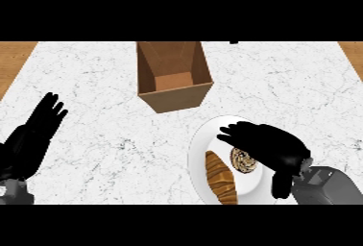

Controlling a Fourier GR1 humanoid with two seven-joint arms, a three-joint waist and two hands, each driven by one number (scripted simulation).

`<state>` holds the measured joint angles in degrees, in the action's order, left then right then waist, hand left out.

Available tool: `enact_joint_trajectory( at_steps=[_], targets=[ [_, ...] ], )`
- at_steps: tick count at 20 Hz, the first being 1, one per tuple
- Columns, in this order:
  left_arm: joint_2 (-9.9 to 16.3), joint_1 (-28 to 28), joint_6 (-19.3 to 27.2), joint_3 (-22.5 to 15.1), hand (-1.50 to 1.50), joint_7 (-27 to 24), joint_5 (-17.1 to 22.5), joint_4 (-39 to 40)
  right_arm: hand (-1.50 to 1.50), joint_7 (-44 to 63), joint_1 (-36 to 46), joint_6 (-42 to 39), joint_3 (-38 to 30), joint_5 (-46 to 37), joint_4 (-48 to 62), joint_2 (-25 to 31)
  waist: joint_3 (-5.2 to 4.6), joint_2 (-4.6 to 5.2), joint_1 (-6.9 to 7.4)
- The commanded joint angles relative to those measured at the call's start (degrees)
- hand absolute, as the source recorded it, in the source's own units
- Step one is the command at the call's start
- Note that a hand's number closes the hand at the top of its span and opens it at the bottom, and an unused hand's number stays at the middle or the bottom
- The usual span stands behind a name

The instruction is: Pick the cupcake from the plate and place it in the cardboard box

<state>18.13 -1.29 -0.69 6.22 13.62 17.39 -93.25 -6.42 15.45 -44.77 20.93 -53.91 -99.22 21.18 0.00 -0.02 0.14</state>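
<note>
White marble counter (106, 144) fills the head view, with strips of wood showing at its far left and far right corners. A cardboard box (175, 77) stands open near the middle of the far side, its brown walls rising around a lighter floor, and nothing shows inside it.

A white plate (202, 144) lies at the near right, well apart from the box. On the plate, a golden-brown croissant (220, 177) lies lengthwise along the left half. Just beside it to the right sits the cupcake (243, 160), seen from above as a round top with a dark and pale swirl.

The right hand (273, 144) is over the plate, its grey forearm entering from the lower right corner. Its black fingers are bent and reach across the far side of the cupcake, hiding part of it, while the thumb points down toward the near edge. Whether the fingers touch the cupcake cannot be told from this angle, and the cupcake sits on the plate.

The left hand (32, 134) shows at the left edge, above the counter, its fingers straight and close together, pointing away toward the far side. It holds nothing and is well apart from box and plate.
</note>
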Motion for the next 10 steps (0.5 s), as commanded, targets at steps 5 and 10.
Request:
enact_joint_trajectory(
  at_steps=[5,10],
  targets=[
    [-0.54,4.63,-4.69,2.79,0.0,-2.3,-0.12,-1.65,-1.5,-1.03,-0.33,2.51,2.0,-6.03,4.04,-2.45,0.0,0.0,0.21],
    [-2.42,0.09,-1.72,2.78,0.0,3.22,-1.39,-3.18,-1.5,-3.11,2.2,0.64,0.12,-7.42,6.29,-3.11,0.01,0.02,0.09]
  ],
)
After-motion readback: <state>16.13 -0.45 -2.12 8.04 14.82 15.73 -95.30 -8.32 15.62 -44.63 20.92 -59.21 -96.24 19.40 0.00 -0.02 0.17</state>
